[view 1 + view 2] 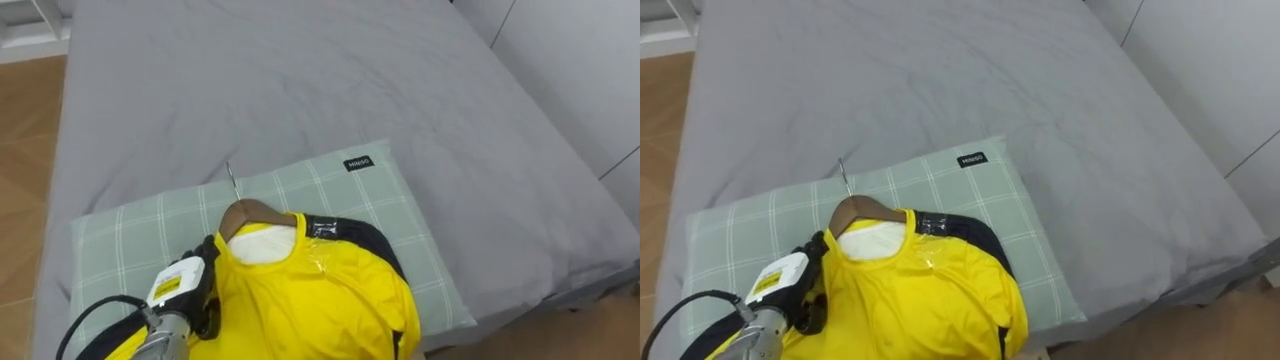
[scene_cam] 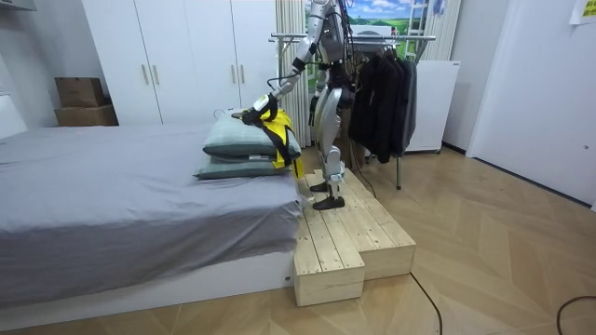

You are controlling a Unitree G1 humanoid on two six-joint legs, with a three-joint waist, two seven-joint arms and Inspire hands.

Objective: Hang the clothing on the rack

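Left eye view: grey bed [image 1: 300,90], spanning far to near. Green checked pillow [image 1: 345,190] lies at its near edge. Yellow shirt [image 1: 310,300] lies on the pillow, on a wooden hanger [image 1: 250,212] with its hook pointing far. Left hand [image 1: 180,285] rests against the shirt's left shoulder; whether it grasps cannot be told.

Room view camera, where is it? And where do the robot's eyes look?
Room view: across the room, facing bed and clothes rack; whole robot shows.
Left eye view: on the head, looking down at yellow shirt, pillow; left hand shows.
Right eye view: beside it, same scene, same hand; all share yellow shirt and pillow.
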